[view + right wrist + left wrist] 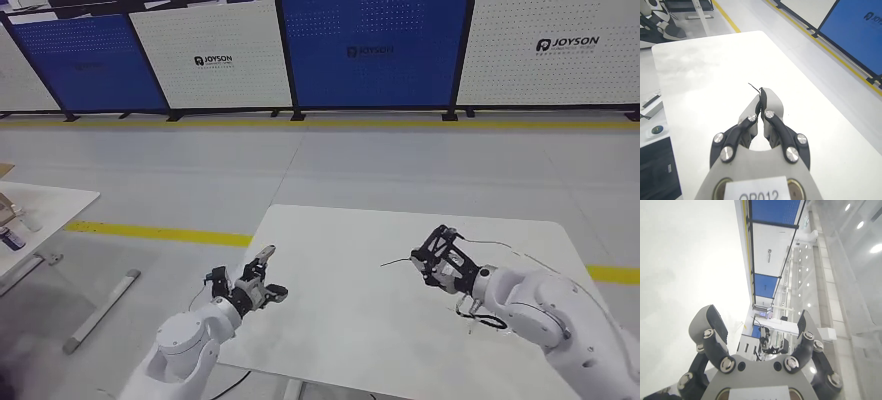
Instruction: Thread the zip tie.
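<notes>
A thin black zip tie (395,262) is pinched in my right gripper (422,258), which hangs over the right half of the white table (340,320). In the right wrist view this gripper (761,94) is shut, and the tie's short tip (753,88) pokes out past the fingertips. A thin cable trails back over the arm in the top view. My left gripper (268,275) is at the table's left edge, open with nothing in it. The left wrist view shows its pads (716,321) wide apart, with the right gripper (763,336) and the tie (756,321) far off between them.
A second table (40,210) with small items stands to the left, off the work table. Blue and white partition panels (370,50) line the back behind a yellow floor line. The right wrist view shows a side bench with tools (651,102).
</notes>
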